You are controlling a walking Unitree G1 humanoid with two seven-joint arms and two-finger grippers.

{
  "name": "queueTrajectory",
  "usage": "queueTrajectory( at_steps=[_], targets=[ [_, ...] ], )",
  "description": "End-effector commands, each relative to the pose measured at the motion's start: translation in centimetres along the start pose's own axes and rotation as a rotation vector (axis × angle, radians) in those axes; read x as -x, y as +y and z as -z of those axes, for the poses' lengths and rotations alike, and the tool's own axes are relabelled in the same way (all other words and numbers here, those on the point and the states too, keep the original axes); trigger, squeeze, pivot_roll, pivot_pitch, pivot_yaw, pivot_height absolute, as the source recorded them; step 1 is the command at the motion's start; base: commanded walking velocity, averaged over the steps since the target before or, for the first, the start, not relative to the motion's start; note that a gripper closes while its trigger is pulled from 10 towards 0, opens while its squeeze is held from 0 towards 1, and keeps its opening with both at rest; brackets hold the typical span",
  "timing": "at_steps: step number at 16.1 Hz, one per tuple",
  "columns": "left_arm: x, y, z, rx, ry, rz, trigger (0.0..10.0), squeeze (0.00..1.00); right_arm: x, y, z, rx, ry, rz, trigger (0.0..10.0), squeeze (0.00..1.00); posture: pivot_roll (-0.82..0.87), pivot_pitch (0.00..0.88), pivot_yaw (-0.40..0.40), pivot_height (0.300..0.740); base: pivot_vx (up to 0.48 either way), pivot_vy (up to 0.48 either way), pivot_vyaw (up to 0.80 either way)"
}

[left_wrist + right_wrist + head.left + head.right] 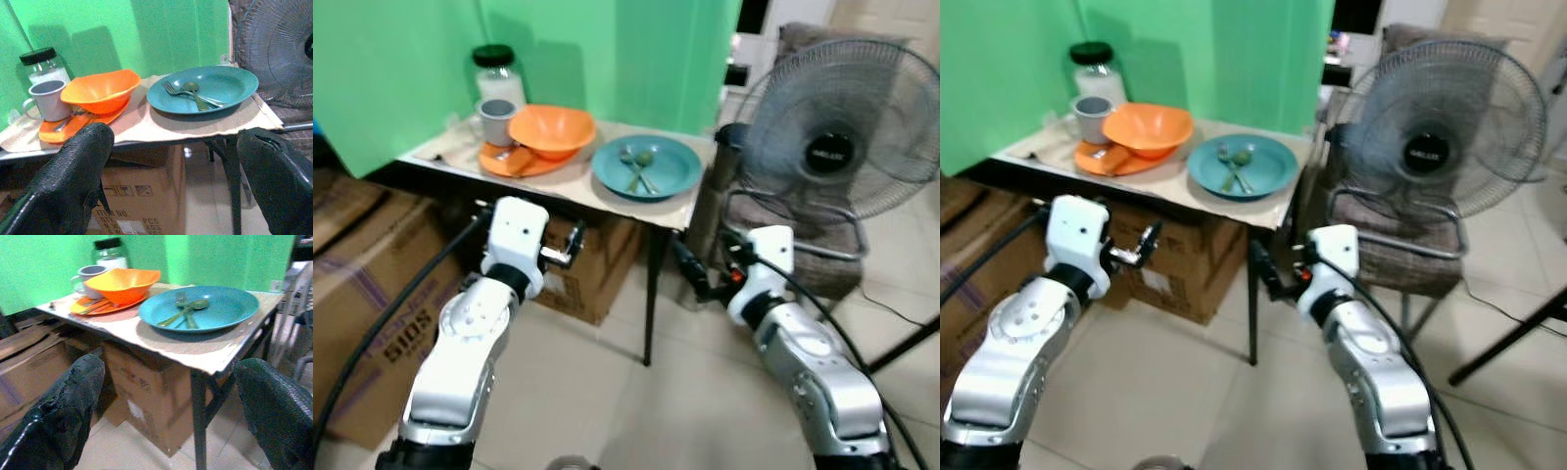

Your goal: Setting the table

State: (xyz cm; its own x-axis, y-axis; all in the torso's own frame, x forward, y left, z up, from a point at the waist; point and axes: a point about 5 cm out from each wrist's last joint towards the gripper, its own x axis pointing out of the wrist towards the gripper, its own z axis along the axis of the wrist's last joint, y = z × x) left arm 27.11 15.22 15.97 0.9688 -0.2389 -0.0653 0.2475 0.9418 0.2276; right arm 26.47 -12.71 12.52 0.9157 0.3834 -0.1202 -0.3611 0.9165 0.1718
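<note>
1. Two tools are held out below and short of the bench (607, 201), both clear of it. Left tool (171, 166) has its fingers spread wide, nothing between them. Right tool (168, 401) is the same: fingers well apart, empty.
2. Bench stands against a green wall (411, 59), with a sheet of cardboard as its top.
3. Blue plate (646, 166) lies at the bench's right end, near the front edge. A fork (172, 88) and spoon (193, 90) lie on it, crossing each other.
4. Orange bowl (551, 129) sits left of the blue plate, resting partly on an orange plate (509, 162).
5. Grey mug (496, 119) stands on the orange plate's far left side, touching the bowl or just beside it; cannot tell which. Some cutlery lies on the orange plate, too blurred to name.
6. Glass jar (497, 73) with a black lid stands behind the mug, by the wall.
7. Cardboard boxes (382, 294) sit on the floor under and left of the bench.
8. Standing fan (847, 127) is right of the bench, in front of a chair (1400, 245).
</note>
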Motion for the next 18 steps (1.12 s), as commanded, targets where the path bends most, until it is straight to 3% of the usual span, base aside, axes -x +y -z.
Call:
queueTrajectory(
  at_steps=[1, 5, 10, 18],
  targets=[
    [0.0, 0.4, -0.2, -0.013, -0.003, -0.004, 10.0, 0.00, -0.5, 0.1, -0.5, 0.026, -0.016, 0.000, 10.0, 0.00, 0.12, 0.000, 0.014, 0.740, 0.304, 0.000, 0.00],
    [0.3, 0.5, 0.3, -0.008, 0.009, -0.006, 10.0, 0.00, -0.7, -0.2, -0.3, 0.020, -0.006, 0.018, 10.0, 0.00, 0.11, 0.000, 0.017, 0.740, 0.308, 0.000, 0.50],
    [0.4, 0.1, 0.4, -0.002, 0.017, 0.012, 10.0, 0.00, -1.1, -0.5, -0.4, 0.014, 0.003, 0.090, 10.0, 0.00, 0.11, 0.000, 0.020, 0.740, 0.307, 0.000, 0.00],
    [0.1, 0.6, 0.2, -0.019, 0.013, 0.008, 10.0, 0.00, -2.1, 0.5, -0.6, -0.002, 0.025, 0.039, 10.0, 0.00, 0.12, 0.000, 0.001, 0.740, 0.310, 0.000, 0.00]
  ],
)
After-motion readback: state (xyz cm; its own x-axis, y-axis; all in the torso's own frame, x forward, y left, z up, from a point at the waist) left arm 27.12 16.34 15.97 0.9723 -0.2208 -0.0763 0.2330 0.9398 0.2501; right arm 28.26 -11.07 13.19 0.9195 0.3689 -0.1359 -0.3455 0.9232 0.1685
